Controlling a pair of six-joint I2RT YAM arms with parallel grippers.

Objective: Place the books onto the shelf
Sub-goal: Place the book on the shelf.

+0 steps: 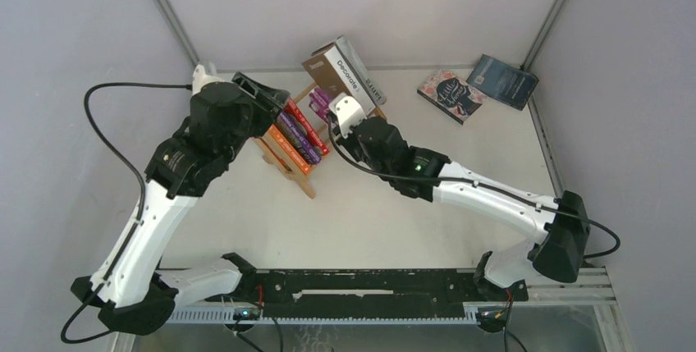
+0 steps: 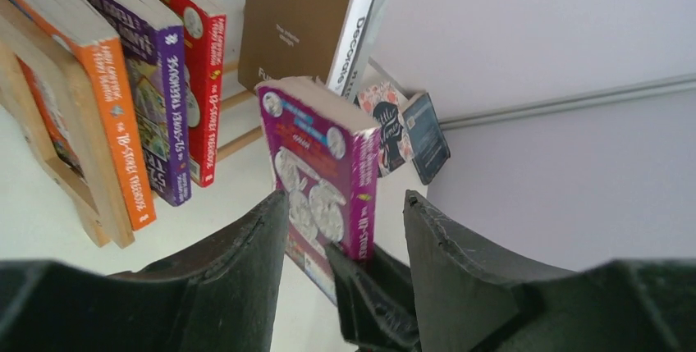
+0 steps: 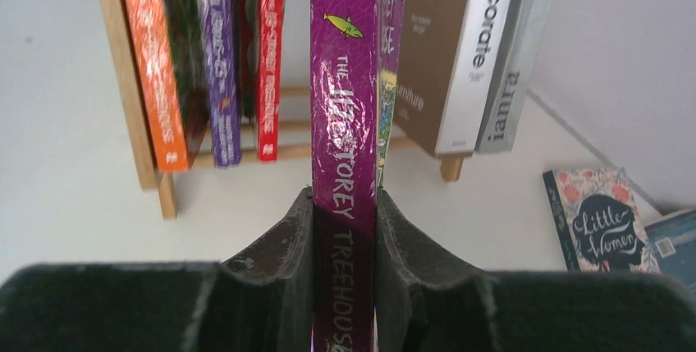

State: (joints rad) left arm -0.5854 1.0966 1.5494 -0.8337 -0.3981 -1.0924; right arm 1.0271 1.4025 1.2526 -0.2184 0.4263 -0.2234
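A magenta book [image 3: 345, 122] stands upright in front of the shelf [image 3: 123, 65], and my right gripper [image 3: 345, 229] is shut on its spine. My left gripper [image 2: 345, 200] is open and empty, away from this magenta book [image 2: 324, 163]. In the wooden shelf [image 1: 299, 176] stand an orange book [image 1: 287, 151], a purple book [image 1: 297, 140] and a red book [image 1: 307, 126]. A thick brown book [image 1: 328, 73] and a grey-white book [image 1: 361, 69] lean at the shelf's far end.
Two more books lie flat at the back right of the table: a floral one [image 1: 450, 95] and a dark blue one [image 1: 502, 81]. Grey walls close in the table at the back and on both sides.
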